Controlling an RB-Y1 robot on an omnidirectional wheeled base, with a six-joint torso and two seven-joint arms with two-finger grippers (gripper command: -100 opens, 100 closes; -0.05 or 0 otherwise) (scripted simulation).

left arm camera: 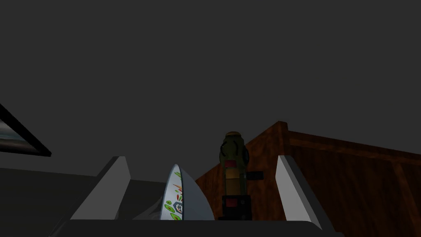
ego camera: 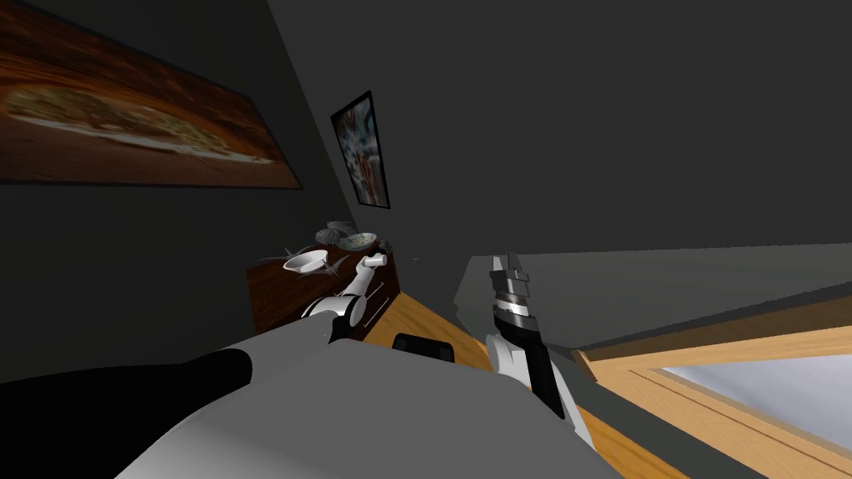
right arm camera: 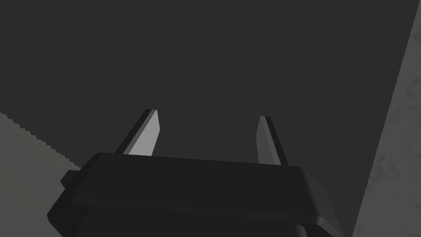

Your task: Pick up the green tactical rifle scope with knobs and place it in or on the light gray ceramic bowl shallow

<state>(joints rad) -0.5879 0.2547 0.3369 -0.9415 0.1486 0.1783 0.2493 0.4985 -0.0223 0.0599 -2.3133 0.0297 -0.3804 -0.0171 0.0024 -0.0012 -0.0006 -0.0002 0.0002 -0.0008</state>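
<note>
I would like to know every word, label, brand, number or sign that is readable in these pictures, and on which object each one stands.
No text is readable anywhere.
Wide framed picture: blurred brown and pale image, no letters.
Narrow framed picture: blurred colours, no letters.
Patterned bowl: green and orange motifs, no writing.
Green scope: red patches, no readable marking.
</note>
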